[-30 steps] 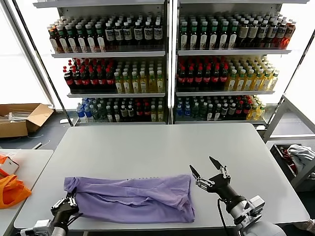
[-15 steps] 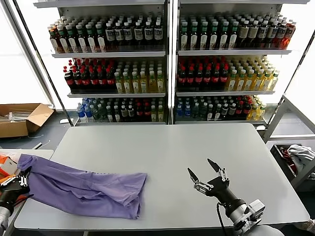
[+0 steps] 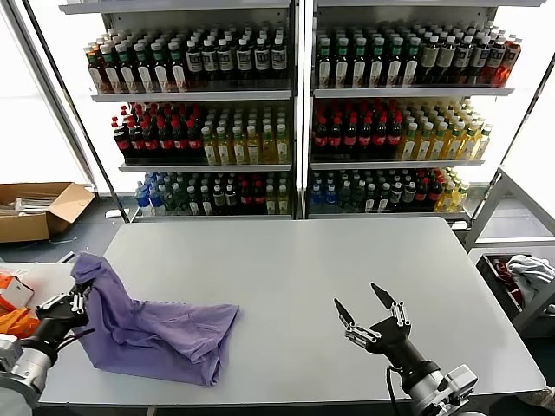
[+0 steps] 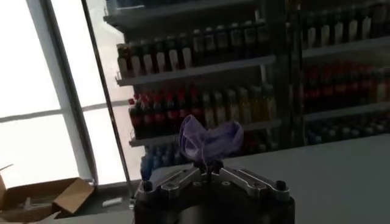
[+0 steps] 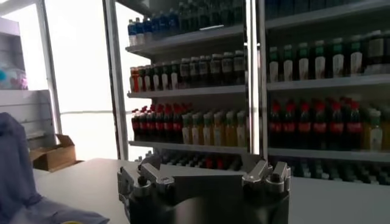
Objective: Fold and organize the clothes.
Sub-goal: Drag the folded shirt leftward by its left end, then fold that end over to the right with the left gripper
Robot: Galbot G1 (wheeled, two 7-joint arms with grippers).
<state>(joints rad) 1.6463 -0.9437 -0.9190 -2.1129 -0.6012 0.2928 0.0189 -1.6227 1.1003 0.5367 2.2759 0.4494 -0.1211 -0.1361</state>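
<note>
The lavender T-shirt [image 3: 156,325] lies bunched on the near left part of the grey table [image 3: 286,260]. One end is lifted off the surface. My left gripper [image 3: 76,299] is shut on that raised end at the table's left edge; a tuft of the shirt [image 4: 207,139] sticks out between its fingers in the left wrist view. My right gripper [image 3: 362,308] is open and empty above the near right part of the table, well apart from the shirt. The shirt's edge also shows in the right wrist view [image 5: 15,170].
Shelves of drink bottles [image 3: 295,113] stand behind the table. An orange fabric item [image 3: 13,322] lies on a side table at the left. A cardboard box [image 3: 39,208] sits on the floor at far left. A bin with cloth [image 3: 520,277] stands at the right.
My left gripper has dragged the shirt leftward across the table and lifted its end. The shirt went from spread flat to bunched at the left. My right gripper stayed open, drifting slightly.
</note>
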